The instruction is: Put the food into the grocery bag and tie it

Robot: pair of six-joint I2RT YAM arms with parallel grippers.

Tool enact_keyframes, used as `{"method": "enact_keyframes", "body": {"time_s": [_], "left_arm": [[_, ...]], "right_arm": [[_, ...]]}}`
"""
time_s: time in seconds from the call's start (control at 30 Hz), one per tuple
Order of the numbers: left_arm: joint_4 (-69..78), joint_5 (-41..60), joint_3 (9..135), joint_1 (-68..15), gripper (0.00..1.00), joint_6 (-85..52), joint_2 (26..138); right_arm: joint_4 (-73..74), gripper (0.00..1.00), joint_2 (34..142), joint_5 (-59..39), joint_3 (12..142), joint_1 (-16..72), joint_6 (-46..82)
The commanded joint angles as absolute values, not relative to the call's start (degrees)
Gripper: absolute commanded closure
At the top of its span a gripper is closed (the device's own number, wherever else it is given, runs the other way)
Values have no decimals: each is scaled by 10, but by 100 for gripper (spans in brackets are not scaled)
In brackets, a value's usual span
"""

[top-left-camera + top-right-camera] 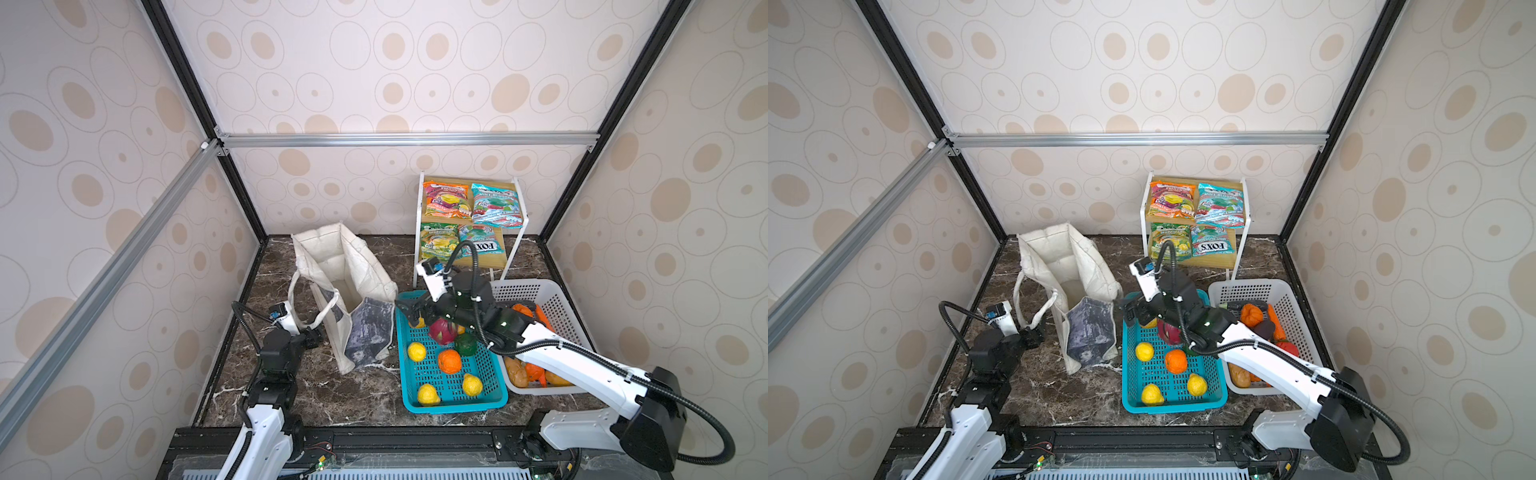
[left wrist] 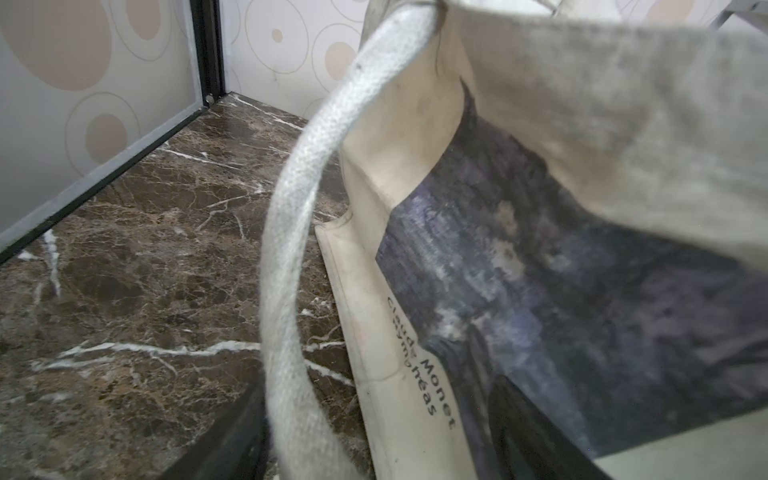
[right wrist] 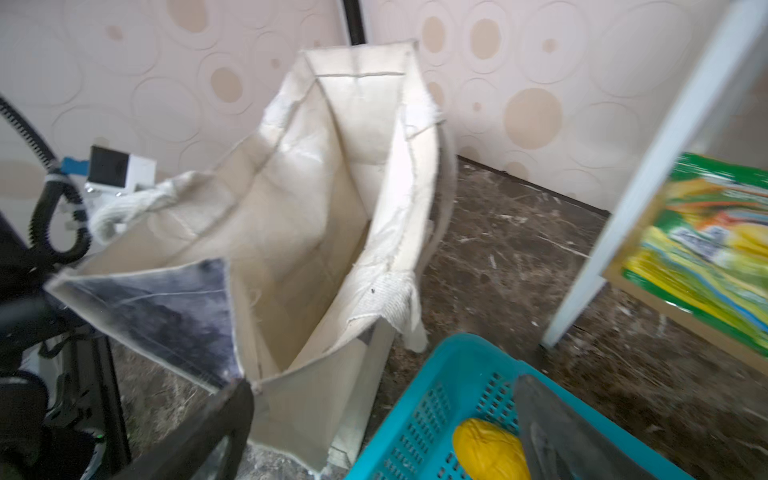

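Observation:
The grocery bag (image 1: 332,266) (image 1: 1059,266) stands open and empty on the marble floor, one grey-blue panel folded outward. My left gripper (image 1: 314,337) (image 2: 382,449) is low at its left side, open, with the white rope handle (image 2: 291,232) and the bag's side edge between the wide jaws. My right gripper (image 1: 409,309) (image 3: 380,432) hovers open and empty over the teal basket's far left corner, facing the bag's mouth (image 3: 316,257). The food lies in that basket: a pink dragon fruit (image 1: 442,330), an orange (image 1: 449,361), a dark green fruit (image 1: 465,344). Candy packets (image 1: 446,201) sit on the shelf.
The teal basket (image 1: 453,405) also holds several yellow fruits (image 3: 486,453). A white basket (image 1: 557,299) to its right holds a potato (image 1: 517,372) and orange vegetables, partly under my right arm. The white shelf (image 1: 515,245) stands against the back wall.

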State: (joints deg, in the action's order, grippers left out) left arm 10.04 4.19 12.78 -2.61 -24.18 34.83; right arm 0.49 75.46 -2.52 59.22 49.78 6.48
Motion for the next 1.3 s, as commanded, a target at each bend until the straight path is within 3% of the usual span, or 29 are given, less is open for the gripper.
{"method": "enact_keyframes", "body": {"time_s": [0.0, 0.2, 0.37, 0.53, 0.77, 1.27], "left_arm": [[60, 66, 157, -29, 16, -225, 342], [49, 55, 188, -28, 10, -213, 338], [72, 79, 219, -28, 9, -218, 385], [6, 61, 300, -27, 8, -154, 446], [-93, 37, 367, -27, 1, -75, 505], [-154, -28, 390, -73, 1, 45, 550]], "right_arm": [[20, 1, 794, -28, 606, 520, 47], [86, 9, 844, -43, 619, 543, 72], [134, 51, 914, 3, 660, 559, 128], [139, 100, 976, 127, 730, 569, 157], [100, 100, 1043, 212, 850, 566, 168], [97, 100, 1047, 127, 866, 522, 292]]}}
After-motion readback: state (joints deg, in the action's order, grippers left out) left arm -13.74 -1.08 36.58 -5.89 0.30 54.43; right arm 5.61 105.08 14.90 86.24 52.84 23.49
